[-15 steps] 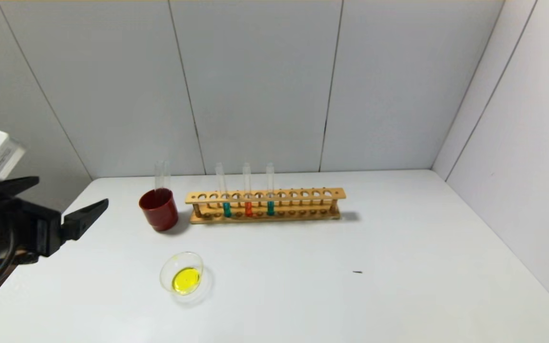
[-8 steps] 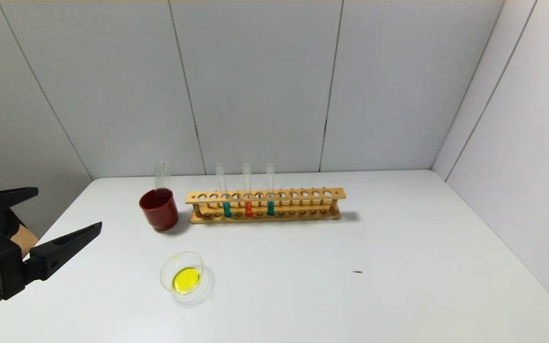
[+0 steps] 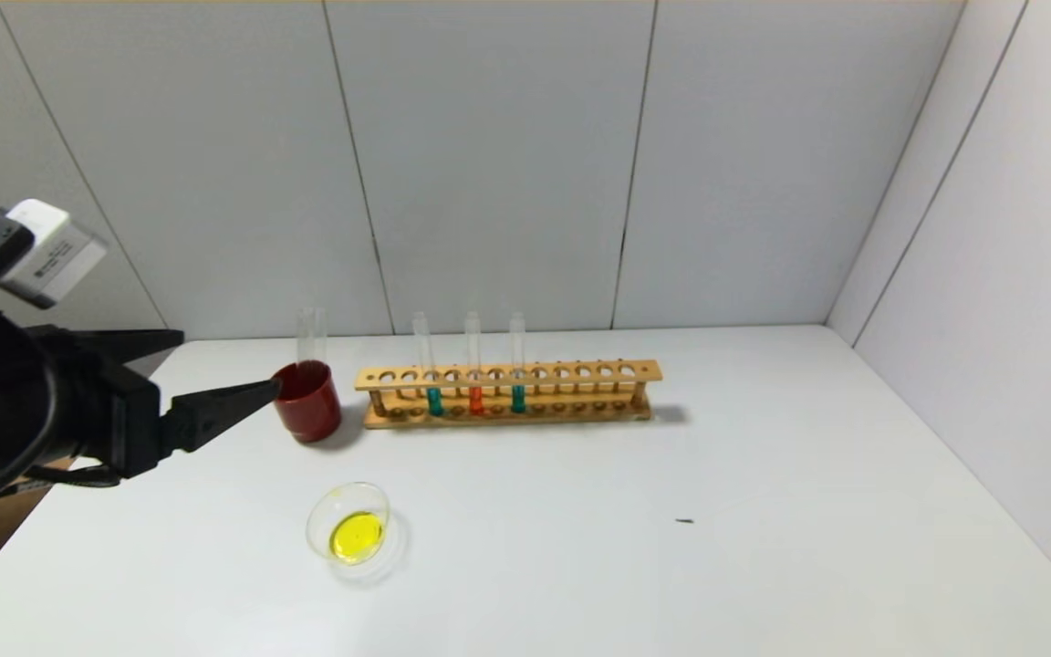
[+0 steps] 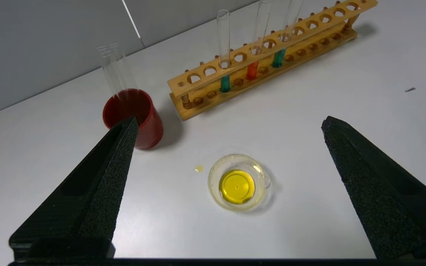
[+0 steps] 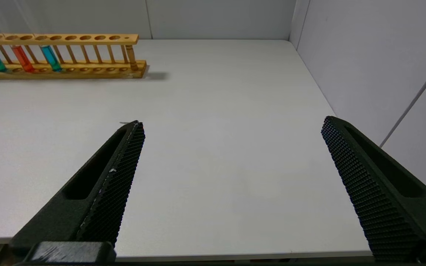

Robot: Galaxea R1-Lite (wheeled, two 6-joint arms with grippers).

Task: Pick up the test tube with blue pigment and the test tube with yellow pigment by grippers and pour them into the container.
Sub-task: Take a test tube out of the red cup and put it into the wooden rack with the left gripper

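Observation:
Two blue-pigment test tubes (image 3: 434, 398) (image 3: 517, 396) stand in the wooden rack (image 3: 580, 372), an orange one (image 3: 475, 398) between them. They also show in the left wrist view (image 4: 225, 82) (image 4: 278, 59). No tube holding yellow liquid is in view. The clear glass container (image 3: 369, 498) (image 4: 213, 181) holds yellow liquid and sits in front of the red cup. My left gripper (image 3: 226, 362) (image 4: 230, 120) is open and empty, above the table's left side, both fingertips well higher than the red cup. My right gripper (image 5: 233, 122) is open and empty above the table's front right.
A dark red cup (image 3: 306, 406) (image 4: 139, 114) left of the rack holds empty clear tubes (image 3: 310, 333). A small yellow drop (image 4: 198, 168) lies beside the container. A dark speck (image 3: 684, 521) lies on the white table. Grey walls close the back and right.
My left gripper dipped low and to the left, then rose and moved right; its fingertip now overlaps the red cup in the head view, high above the table. Tubes, cup and container have not moved.

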